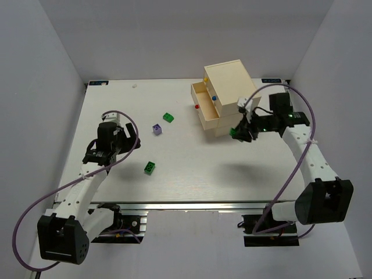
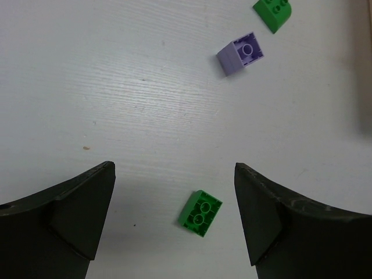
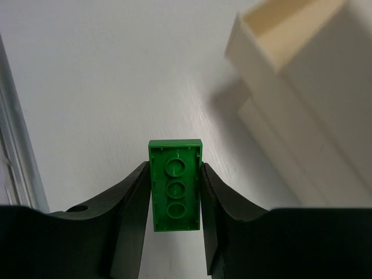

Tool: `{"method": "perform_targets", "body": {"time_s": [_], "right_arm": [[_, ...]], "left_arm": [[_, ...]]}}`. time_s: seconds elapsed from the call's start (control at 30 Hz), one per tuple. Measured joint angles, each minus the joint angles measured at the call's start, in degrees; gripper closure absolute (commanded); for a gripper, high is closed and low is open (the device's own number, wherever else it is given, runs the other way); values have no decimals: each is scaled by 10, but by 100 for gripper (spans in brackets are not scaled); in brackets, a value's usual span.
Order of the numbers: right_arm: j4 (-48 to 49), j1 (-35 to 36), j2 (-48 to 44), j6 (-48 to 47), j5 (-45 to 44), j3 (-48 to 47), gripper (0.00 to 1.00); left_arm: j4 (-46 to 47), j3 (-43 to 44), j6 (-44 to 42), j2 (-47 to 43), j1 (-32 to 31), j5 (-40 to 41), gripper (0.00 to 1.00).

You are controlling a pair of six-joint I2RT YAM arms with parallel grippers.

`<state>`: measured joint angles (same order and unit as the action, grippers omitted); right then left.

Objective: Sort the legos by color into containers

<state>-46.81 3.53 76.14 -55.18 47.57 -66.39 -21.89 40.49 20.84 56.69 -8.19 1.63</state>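
My right gripper (image 1: 240,134) is shut on a long dark green lego (image 3: 175,186), held underside toward the camera, above the table just beside the front corner of the cream chest (image 1: 225,93). The chest also shows in the right wrist view (image 3: 308,104), with an open drawer (image 3: 273,20) at the top. My left gripper (image 1: 129,142) is open and empty above the table. In the left wrist view a green lego (image 2: 200,214) lies upside down between and below its fingers (image 2: 87,215). A purple lego (image 2: 240,53) and another green lego (image 2: 272,11) lie further on.
The chest has one drawer pulled out to the left, and yellow, blue and red knobs. Loose legos on the table are green (image 1: 150,167), purple (image 1: 156,129) and green (image 1: 168,117). White walls enclose the table on three sides.
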Motion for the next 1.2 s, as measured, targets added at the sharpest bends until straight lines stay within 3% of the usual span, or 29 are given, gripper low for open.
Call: {"method": "perform_targets", "body": {"time_s": [0.27,0.43,0.57,0.7,0.9,1.2], "right_arm": [[172,144,94,296,-28,-210,100],[237,203,143,399,-104,-229,100],[267,260,180,444,-213,-235,100],[285,306,234,474,-378,-267,100],[307,320,291,483,-597,-283,100],[332,330,293,473,-745,-275,100]], "left_arm": [[-4,0,9,32,1,7,7],[-4,0,8,49,1,2,7],[-2,0,7,61,1,-4,6],[-5,1,6,86,1,-4,5],[-5,1,6,93,1,-6,4],[-5,1,6,92,-4,-8,3]]}}
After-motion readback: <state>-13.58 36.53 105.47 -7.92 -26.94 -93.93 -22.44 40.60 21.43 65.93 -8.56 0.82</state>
